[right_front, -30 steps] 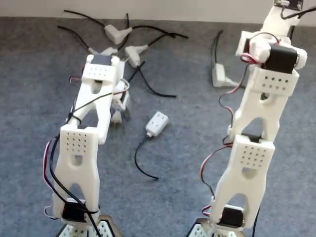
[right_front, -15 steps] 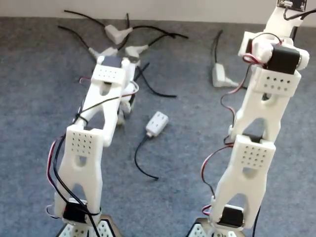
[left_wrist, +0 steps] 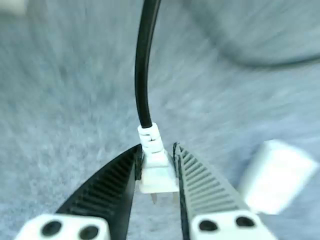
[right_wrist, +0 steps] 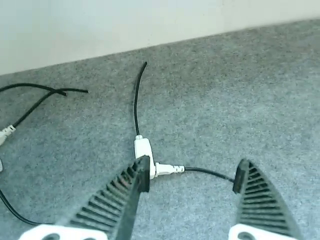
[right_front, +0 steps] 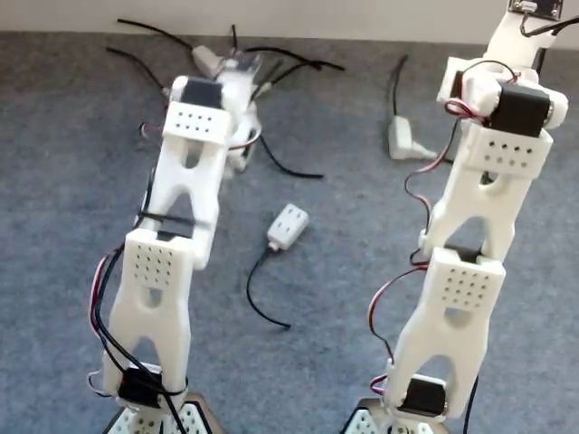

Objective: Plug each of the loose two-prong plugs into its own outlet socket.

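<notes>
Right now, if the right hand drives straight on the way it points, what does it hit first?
Probably the black cord running from the white plug on the carpet; it crosses the gap of the open right hand. How far off is unclear.

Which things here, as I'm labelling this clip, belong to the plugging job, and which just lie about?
Job: two-prong plug in the left gripper; outlet socket mid-table.
Lying about: grey carpet; the plug-and-socket pair below the right gripper, seemingly already joined.
</notes>
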Controlling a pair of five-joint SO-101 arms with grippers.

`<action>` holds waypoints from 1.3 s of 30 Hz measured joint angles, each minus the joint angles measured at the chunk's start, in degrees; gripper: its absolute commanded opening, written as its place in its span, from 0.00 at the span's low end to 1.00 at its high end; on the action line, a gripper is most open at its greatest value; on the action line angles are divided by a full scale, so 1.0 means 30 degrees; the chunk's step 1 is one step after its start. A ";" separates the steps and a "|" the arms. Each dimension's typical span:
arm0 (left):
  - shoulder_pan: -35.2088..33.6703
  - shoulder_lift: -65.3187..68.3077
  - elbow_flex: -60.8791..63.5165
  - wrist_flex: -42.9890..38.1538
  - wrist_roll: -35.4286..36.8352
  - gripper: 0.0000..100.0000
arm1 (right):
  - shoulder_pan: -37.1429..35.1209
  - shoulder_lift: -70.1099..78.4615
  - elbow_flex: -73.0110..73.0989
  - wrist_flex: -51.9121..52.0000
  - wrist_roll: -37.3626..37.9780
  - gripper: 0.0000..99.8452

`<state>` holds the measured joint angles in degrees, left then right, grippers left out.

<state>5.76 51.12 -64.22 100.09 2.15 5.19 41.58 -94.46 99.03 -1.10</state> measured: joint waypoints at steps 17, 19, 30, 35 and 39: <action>0.0733 -1.0022 -0.1143 0.0000 0.6974 0.01 | 0.0000 -0.0996 0.0000 0.0000 0.0000 0.27; 0.0762 -1.1516 -0.1143 0.0000 0.7941 0.01 | 0.0000 -0.0996 0.0000 0.0000 0.0000 0.27; 0.0762 -1.7817 -0.1377 0.0029 1.1223 0.01 | -0.1260 -0.1846 0.0000 0.0000 0.0000 0.27; 0.0205 -1.9839 -0.1377 0.0029 1.3451 0.01 | -0.2579 -0.3751 -0.0088 0.0000 0.0000 0.27; -0.0059 -2.2125 -0.0908 0.0147 1.4037 0.01 | -0.3516 -0.5714 0.0557 0.0000 0.0000 0.27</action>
<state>5.58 -15.25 -66.95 100.53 44.26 -5.36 24.44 -92.79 99.03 -1.10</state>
